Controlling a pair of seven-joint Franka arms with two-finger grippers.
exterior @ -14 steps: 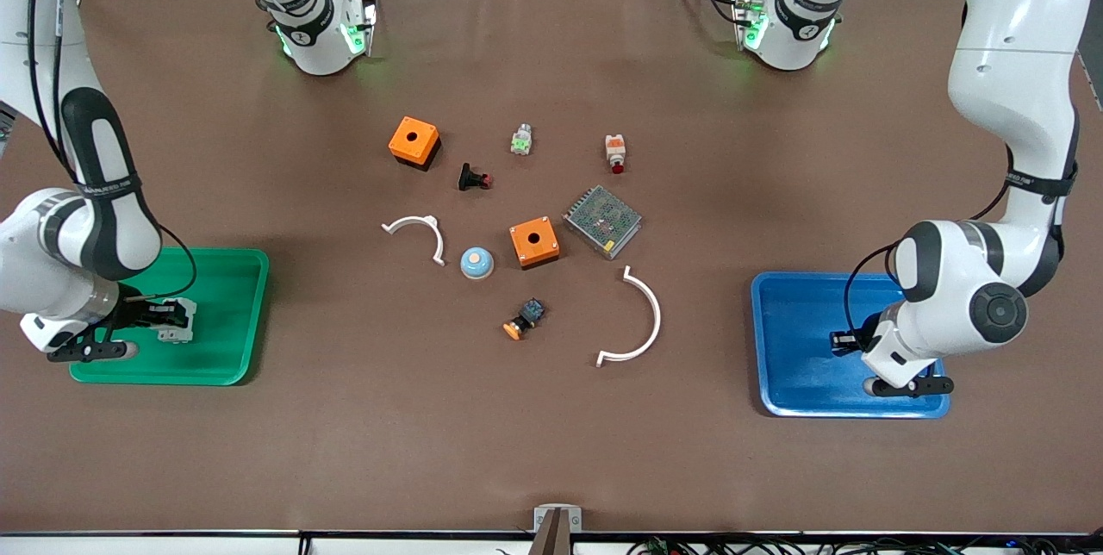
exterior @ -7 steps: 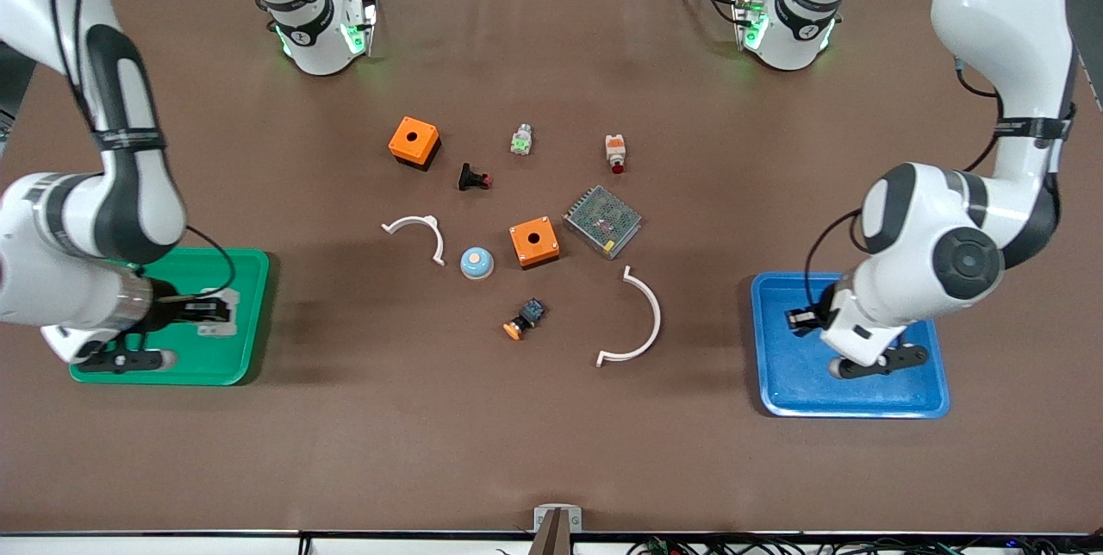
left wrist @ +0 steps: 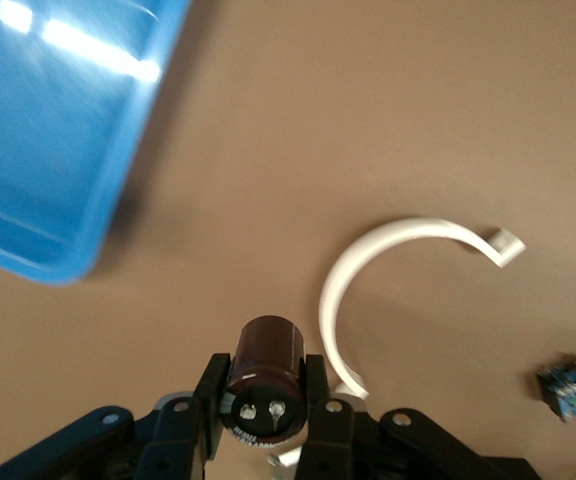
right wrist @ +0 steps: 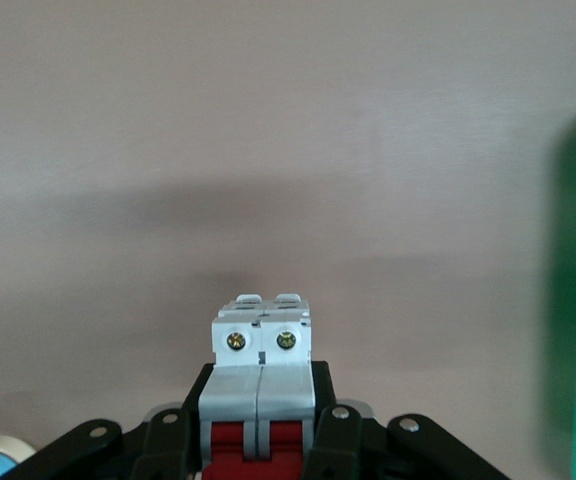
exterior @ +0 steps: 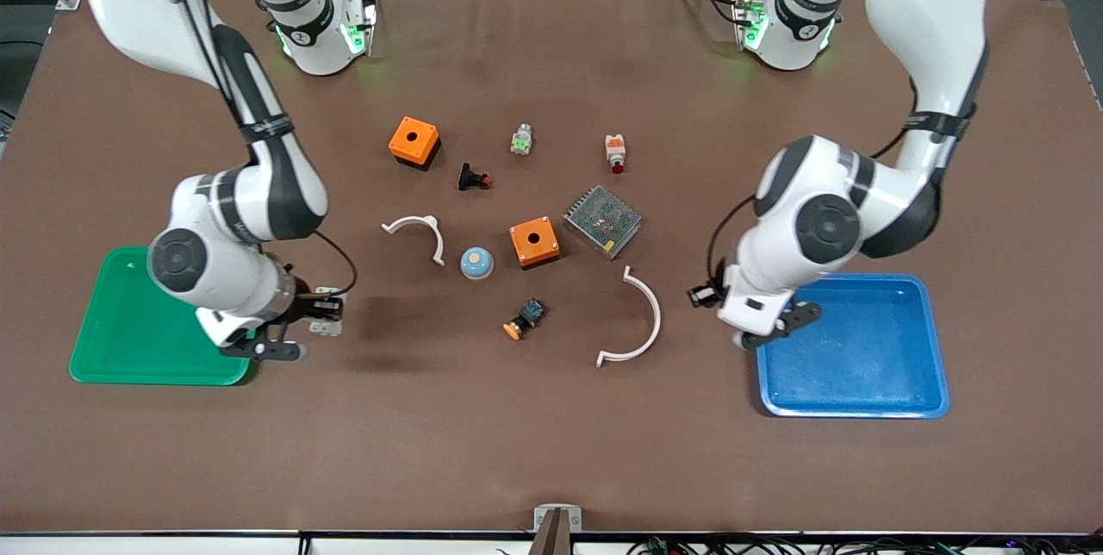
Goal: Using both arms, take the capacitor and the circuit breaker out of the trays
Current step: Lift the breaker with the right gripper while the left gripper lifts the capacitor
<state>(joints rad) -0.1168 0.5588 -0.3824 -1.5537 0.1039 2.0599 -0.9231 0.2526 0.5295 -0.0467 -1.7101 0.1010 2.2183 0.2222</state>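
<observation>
My left claw [left wrist: 265, 415] pinches the capacitor [left wrist: 265, 380] over bare table beside the blue tray [exterior: 862, 348], my right claw [right wrist: 260, 445] clamps the breaker [right wrist: 260, 365] by the green tray [exterior: 129, 331], both carried clear for set-down.

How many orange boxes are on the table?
2: one square orange box with a hole on top toward the robots' bases, the other nearer the camera, beside the metal mesh box.

Around the table's [exterior: 551, 452] middle lie two orange boxes [exterior: 414, 141] [exterior: 534, 242], a mesh box [exterior: 602, 221], a black button [exterior: 473, 178], a green-faced switch [exterior: 520, 141], a red-tipped white part [exterior: 614, 152], a blue dome [exterior: 476, 262], an orange-capped button [exterior: 524, 319] and two white arcs [exterior: 420, 230] [exterior: 638, 318] (all well apart from the edges).
</observation>
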